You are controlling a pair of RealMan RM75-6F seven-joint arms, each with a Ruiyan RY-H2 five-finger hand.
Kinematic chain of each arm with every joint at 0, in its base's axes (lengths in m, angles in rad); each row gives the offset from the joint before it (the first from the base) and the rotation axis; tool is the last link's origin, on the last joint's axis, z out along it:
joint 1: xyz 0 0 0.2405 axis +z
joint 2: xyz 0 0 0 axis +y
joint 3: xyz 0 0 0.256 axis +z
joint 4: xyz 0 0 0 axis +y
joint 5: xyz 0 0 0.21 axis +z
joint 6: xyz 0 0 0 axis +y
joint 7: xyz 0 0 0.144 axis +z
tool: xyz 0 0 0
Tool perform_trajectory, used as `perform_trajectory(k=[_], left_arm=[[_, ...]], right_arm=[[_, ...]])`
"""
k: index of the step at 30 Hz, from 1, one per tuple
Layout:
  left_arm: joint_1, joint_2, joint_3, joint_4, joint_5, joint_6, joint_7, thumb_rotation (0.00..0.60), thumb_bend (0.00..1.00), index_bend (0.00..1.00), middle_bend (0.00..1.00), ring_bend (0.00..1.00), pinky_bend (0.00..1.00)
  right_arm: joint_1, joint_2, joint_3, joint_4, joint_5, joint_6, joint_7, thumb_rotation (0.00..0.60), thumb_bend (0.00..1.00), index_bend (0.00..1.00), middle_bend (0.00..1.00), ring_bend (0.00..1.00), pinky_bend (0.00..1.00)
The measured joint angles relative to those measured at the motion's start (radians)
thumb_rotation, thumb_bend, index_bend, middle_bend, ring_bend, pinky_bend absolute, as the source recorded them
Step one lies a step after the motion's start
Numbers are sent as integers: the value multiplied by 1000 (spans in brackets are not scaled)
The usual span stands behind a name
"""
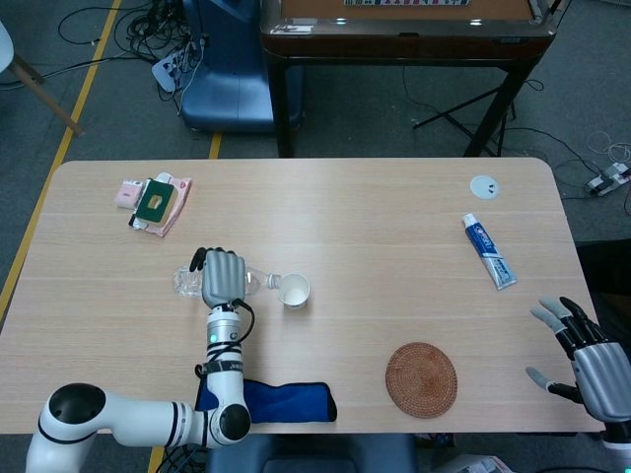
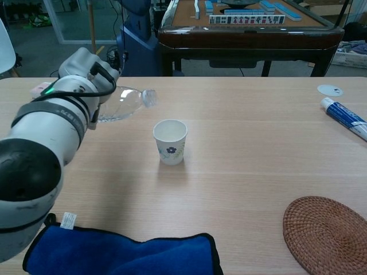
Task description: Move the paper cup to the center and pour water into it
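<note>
With cup placed, status as follows:
step: pour approach; white paper cup with a flower print (image 2: 170, 141) stands upright mid-table.
left hand (image 1: 223, 277): wrapped round the clear plastic water bottle (image 2: 121, 105), held near level, neck just short of the cup, which sits right of the hand.
right hand (image 1: 590, 365): fingers spread, holding nothing, far right edge.
next: likely bring the neck over the rim, tip further.
</note>
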Motion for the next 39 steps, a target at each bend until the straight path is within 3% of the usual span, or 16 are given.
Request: perform_trajectory(k=[5,23,39], left_arm=[[-12,-13,19,18,8,3,18,600,46,641,665,512,584],[-61,-84,0,114,-15,22,100,600,46,647,680,521,662],[-86,-134,-8,186,-12,32,152,600,46,656,695,529,680]], right_arm=[[-1,1,0,4,0,4,9,600,0,210,151,64,294],[3,8,-1,2,2,-4,24,600,0,209,151,64,294],[6,7,-5,2,-1,-9,23,600,0,210,151,64,294]])
